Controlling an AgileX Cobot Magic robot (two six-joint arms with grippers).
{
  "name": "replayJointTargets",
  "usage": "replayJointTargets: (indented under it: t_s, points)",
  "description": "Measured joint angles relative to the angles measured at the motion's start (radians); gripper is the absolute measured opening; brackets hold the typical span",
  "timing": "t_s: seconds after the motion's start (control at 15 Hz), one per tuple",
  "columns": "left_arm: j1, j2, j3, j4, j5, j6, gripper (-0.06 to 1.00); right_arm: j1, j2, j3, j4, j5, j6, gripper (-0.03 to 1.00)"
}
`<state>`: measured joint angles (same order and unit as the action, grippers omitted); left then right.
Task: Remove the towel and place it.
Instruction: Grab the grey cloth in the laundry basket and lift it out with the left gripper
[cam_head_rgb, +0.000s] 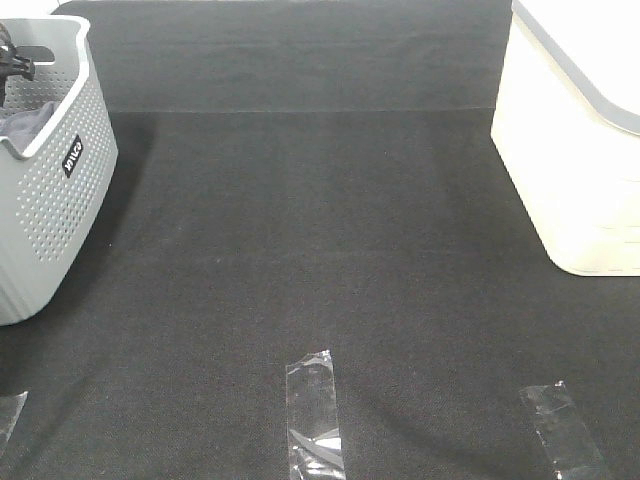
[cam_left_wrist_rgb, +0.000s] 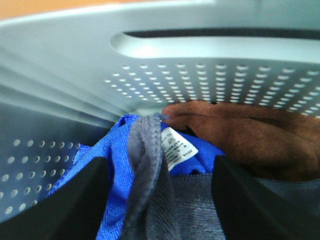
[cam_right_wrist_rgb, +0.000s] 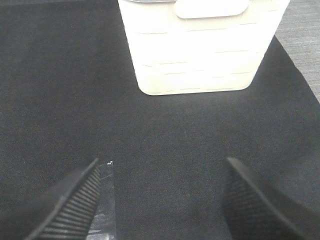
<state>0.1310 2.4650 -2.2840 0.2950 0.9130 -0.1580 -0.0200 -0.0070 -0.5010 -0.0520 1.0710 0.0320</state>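
The grey-lavender towel lies bunched inside the grey perforated basket, with a raised fold and a white label beside it. My left gripper is down in the basket, open, one black finger on each side of that fold. In the exterior high view only a patch of the towel and a dark part of the left arm show over the basket rim. My right gripper hangs open over the black mat, holding nothing.
A bright blue cloth and a brown cloth lie in the basket against the towel. A white bin stands at the right. Clear tape strips mark the mat near the front edge.
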Motion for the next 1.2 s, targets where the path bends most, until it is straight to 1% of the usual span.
replayJointTargets:
  t_s: [0.07, 0.27, 0.53, 0.6, 0.73, 0.87, 0.93, 1.0, 1.2]
  points:
    - [0.0, 0.001, 0.0, 0.0, 0.0, 0.0, 0.54, 0.0, 0.0, 0.0, 0.0, 0.0, 0.0, 0.65]
    - [0.0, 0.001, 0.0, 0.0, -0.001, 0.0, 0.37, 0.0, 0.0, 0.0, 0.0, 0.0, 0.0, 0.65]
    - [0.0, 0.001, 0.0, 0.0, -0.004, 0.0, 0.04, 0.0, 0.0, 0.0, 0.0, 0.0, 0.0, 0.65]
    - [0.0, 0.001, 0.0, 0.0, -0.005, 0.0, 0.01, 0.0, 0.0, 0.0, 0.0, 0.0, 0.0, 0.65]
    - [0.0, 0.0, 0.0, 0.001, -0.004, 0.0, 0.0, 0.0, 0.0, 0.0, 0.0, 0.0, 0.0, 0.65]
    - [0.0, -0.023, 0.0, -0.002, 0.035, 0.024, 0.0, 0.0, 0.0, 0.0, 0.0, 0.0, 0.0, 0.65]
    - [0.0, -0.045, 0.0, -0.023, 0.055, 0.041, 0.0, 0.0, 0.0, 0.0, 0.0, 0.0, 0.0, 0.65]
    - [0.0, -0.045, 0.0, -0.023, 0.055, 0.041, 0.0, 0.0, 0.0, 0.0, 0.0, 0.0, 0.0, 0.65]
    - [0.0, -0.144, 0.0, -0.118, 0.09, 0.098, 0.0, 0.0, 0.0, 0.0, 0.0, 0.0, 0.0, 0.65]
